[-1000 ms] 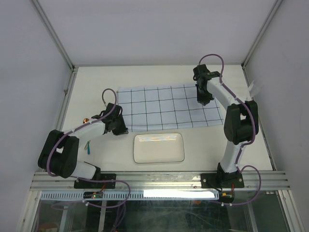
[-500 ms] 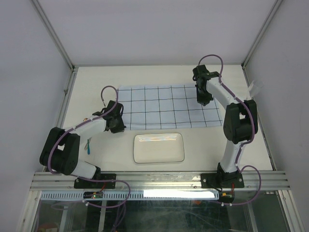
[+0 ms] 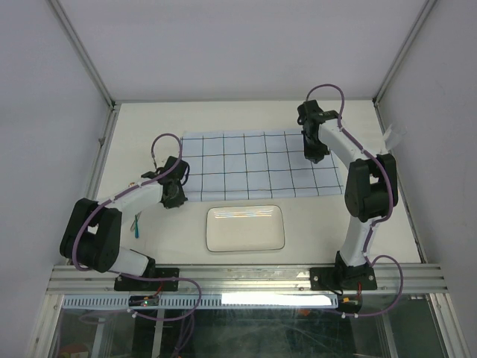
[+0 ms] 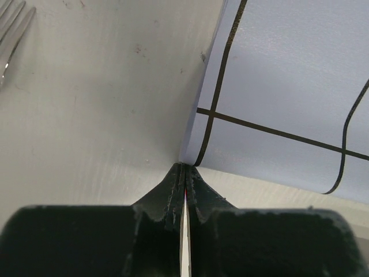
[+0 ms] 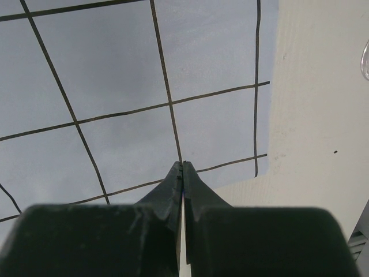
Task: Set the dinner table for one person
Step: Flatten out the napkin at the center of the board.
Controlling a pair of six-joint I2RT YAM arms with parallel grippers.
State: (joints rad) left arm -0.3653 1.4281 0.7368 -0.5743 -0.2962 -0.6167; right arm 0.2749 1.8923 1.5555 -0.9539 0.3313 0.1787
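Observation:
A pale-blue cloth [image 3: 253,164] with dark grid lines lies spread on the cream dinner table [image 3: 246,115]. My left gripper [image 3: 173,195] is at the cloth's near-left corner, shut on that corner [image 4: 193,156], which is raised a little off the table [image 4: 86,115]. My right gripper [image 3: 314,153] is shut too. Its tips [image 5: 183,165] hang above the cloth [image 5: 115,86] about one grid cell in from its far-right corner. They pinch no cloth.
A white rectangular plate [image 3: 245,227] lies just in front of the cloth. Cutlery [image 3: 136,224] lies left of the plate, and fork tines [image 4: 14,23] show beside my left gripper. A small orange thing [image 3: 132,185] sits near the left rail, and a clear object [image 3: 393,138] by the right rail.
My left gripper has moved left, drawing the cloth's near-left corner with it, so the cloth lies wider. The right gripper has stayed in place.

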